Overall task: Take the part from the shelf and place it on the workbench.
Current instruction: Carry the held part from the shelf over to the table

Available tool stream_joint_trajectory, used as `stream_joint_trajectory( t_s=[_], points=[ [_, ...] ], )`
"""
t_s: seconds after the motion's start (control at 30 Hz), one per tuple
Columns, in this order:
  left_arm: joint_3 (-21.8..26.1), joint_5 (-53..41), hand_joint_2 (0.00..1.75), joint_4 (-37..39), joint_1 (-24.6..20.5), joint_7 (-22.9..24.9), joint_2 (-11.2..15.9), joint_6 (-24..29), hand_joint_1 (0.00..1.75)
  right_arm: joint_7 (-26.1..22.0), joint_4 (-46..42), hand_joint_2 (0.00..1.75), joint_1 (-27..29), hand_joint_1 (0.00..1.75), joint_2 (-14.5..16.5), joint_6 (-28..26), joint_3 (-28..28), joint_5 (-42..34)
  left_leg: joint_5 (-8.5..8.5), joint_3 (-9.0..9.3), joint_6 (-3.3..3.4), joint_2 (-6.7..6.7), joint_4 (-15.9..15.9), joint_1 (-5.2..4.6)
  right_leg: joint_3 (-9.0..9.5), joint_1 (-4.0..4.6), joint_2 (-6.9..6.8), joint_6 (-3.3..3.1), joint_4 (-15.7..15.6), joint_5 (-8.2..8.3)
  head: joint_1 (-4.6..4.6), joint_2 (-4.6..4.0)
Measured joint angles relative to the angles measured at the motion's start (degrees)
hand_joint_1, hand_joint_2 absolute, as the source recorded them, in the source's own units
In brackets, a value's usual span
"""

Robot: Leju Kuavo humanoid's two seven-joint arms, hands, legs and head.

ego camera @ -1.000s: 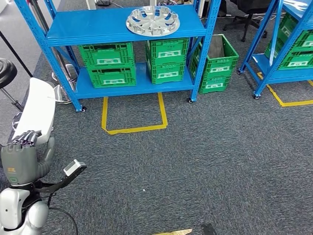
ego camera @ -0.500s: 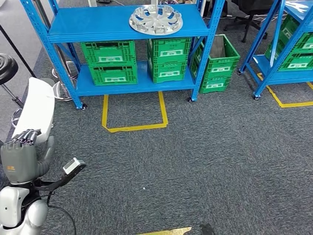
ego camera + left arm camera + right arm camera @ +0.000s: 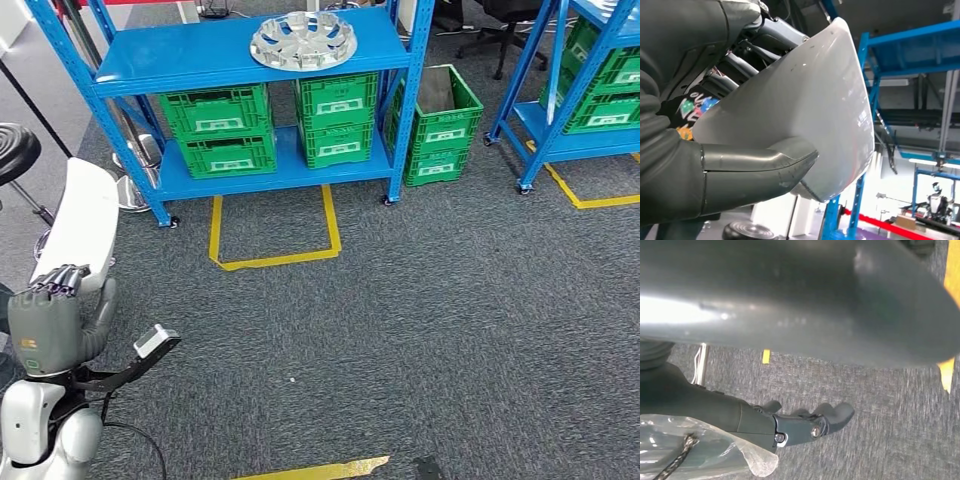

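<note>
Head view had swung a little since a second before, so the blue shelf (image 3: pixel 256 55) and its hubcap (image 3: pixel 303 40) sat shifted in frame: camera motion, nothing handled. My left hand (image 3: pixel 54 318) was grasping the white part (image 3: pixel 84 222), already off the shelf. Right hand (image 3: pixel 806 425) hung released, fingers apart.

- Head view: bright, even lighting, soft shadows, sharp.
- Left wrist view: backlit, glare behind the white part (image 3: pixel 821 110).
- Right wrist view: foreground blurred, dim.
</note>
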Motion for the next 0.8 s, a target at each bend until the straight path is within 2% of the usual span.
stream_joint_trajectory(
  t_s=[0.07, 0.1, 0.13, 0.2, 0.23, 0.33, 0.37, 0.4, 0.8],
  points=[
    [0.0, 0.0, 1.75, 0.0, 0.0, 0.1, 0.0, 0.0, 1.75, 0.0, 0.0, 0.0, 0.0, 0.0, 0.0, 0.0, 0.0, 0.0, 1.74, -0.09, 1.71, -0.01, -0.2, -0.03, -0.06, 0.21, -0.01, -0.24, 0.0, 0.18, 0.01, 0.0],
    [0.0, 0.0, 1.75, 0.0, 0.0, 0.2, 0.0, 0.0, 1.75, 0.0, 0.0, 0.0, 0.0, 0.0, 0.0, 0.0, 0.0, 0.0, 2.34, -0.13, 1.96, -0.02, -0.2, -0.02, -0.1, 0.3, -0.02, -0.32, 0.1, 0.23, 0.02, 0.0],
    [0.0, 0.0, 1.75, 0.0, 0.0, 0.2, 0.0, 0.0, 1.75, 0.0, 0.0, 0.0, 0.0, 0.0, 0.0, 0.0, 0.0, 0.0, 2.41, -0.16, 1.73, -0.03, -0.3, 0.01, -0.15, 0.36, -0.04, -0.38, 0.1, 0.27, 0.02, 0.0],
    [0.0, -0.1, 1.75, 0.0, 0.0, 0.4, 0.0, 0.0, 1.75, 0.0, 0.0, 0.0, 0.0, 0.0, 0.0, -0.1, 0.0, 0.0, 2.5, -0.16, 0.76, -0.03, -0.4, 0.12, -0.25, 0.45, -0.08, -0.44, 0.1, 0.25, 0.02, 0.0],
    [0.0, -0.1, 1.75, 0.1, 0.0, 0.4, 0.0, 0.0, 1.75, 0.0, 0.0, 0.0, 0.0, 0.0, 0.0, -0.1, 0.0, 0.0, 2.5, -0.15, 0.06, -0.03, -0.5, 0.18, -0.3, 0.48, -0.1, -0.48, 0.1, 0.23, 0.02, 0.0],
    [0.0, -0.1, 1.75, 0.1, 0.0, 0.5, 0.0, 0.0, 1.75, 0.0, 0.0, 0.0, 0.0, 0.0, 0.0, -0.1, 0.0, 0.0, 2.43, -0.15, -3.01, -0.03, -0.9, 0.48, -0.53, 0.57, -0.13, -0.56, 0.2, 0.16, 0.03, 0.0],
    [0.0, -0.1, 1.75, 0.1, 0.0, 0.5, 0.0, 0.0, 1.75, 0.0, 0.0, 0.0, 0.0, 0.0, 0.0, -0.1, 0.0, 0.0, 2.38, -0.17, -3.66, -0.03, -0.9, 0.55, -0.58, 0.59, -0.13, -0.57, 0.2, 0.14, 0.04, 0.0],
    [0.0, -0.1, 1.75, 0.1, 0.0, 0.5, 0.0, 0.0, 1.75, 0.0, 0.0, 0.0, 0.0, 0.0, 0.0, -0.1, 0.0, 0.0, 2.35, -0.21, -3.97, -0.03, -0.9, 0.59, -0.61, 0.59, -0.13, -0.58, 0.2, 0.13, 0.05, 0.0],
    [0.0, -0.1, 1.75, 0.2, 0.0, 0.8, 0.1, 0.0, 1.75, -0.6, 0.0, 0.0, -0.1, 0.0, 0.0, 0.0, 0.0, -0.4, 2.13, -0.6, -3.9, -0.04, -0.6, 0.45, -0.76, 0.42, -0.14, -0.33, 0.2, 0.17, 0.05, 0.0]
  ],
)
